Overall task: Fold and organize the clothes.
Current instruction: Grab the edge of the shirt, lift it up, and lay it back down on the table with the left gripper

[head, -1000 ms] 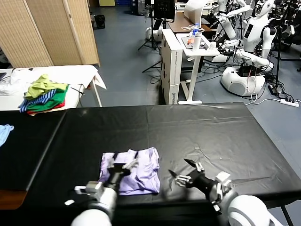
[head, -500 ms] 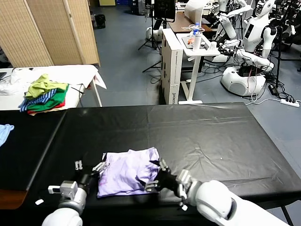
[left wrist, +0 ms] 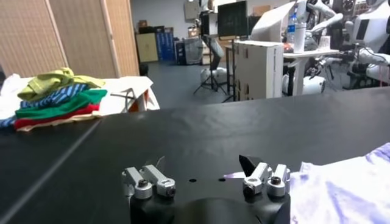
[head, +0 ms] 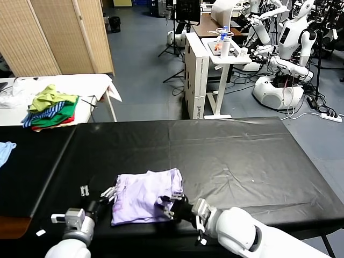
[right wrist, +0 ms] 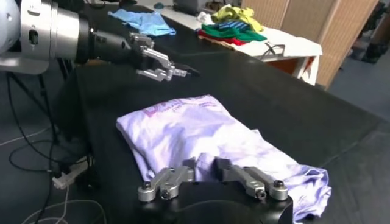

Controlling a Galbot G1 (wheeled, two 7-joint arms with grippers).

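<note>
The right claw (head: 168, 206) sat low in the lower middle of the head view, at the near right corner of the lavender T-shirt (head: 145, 196). In the right wrist view its two fingers (right wrist: 177, 178) lay spread apart, their tips against the shirt's near edge with nothing pinched between them. The left claw (head: 98, 198) lay in the lower left of the head view, just beside the shirt's left edge. In the left wrist view its fingers (left wrist: 149, 180) stood wide apart over bare black surface, with the shirt's hem just beside the farther finger; whether they touched could not be told.

The T-shirt was a folded, wrinkled bundle near the front edge of the black bench (head: 231, 150), in the lower centre of the head view, between the two claws. A darker purple print (right wrist: 163, 106) showed near its edge in the right wrist view.

At the upper left of the head view, a pile of green, blue-striped and red garments (head: 50, 106) rested on a white table (head: 97, 83). A light blue cloth (head: 4, 149) lay at the far left edge.
</note>
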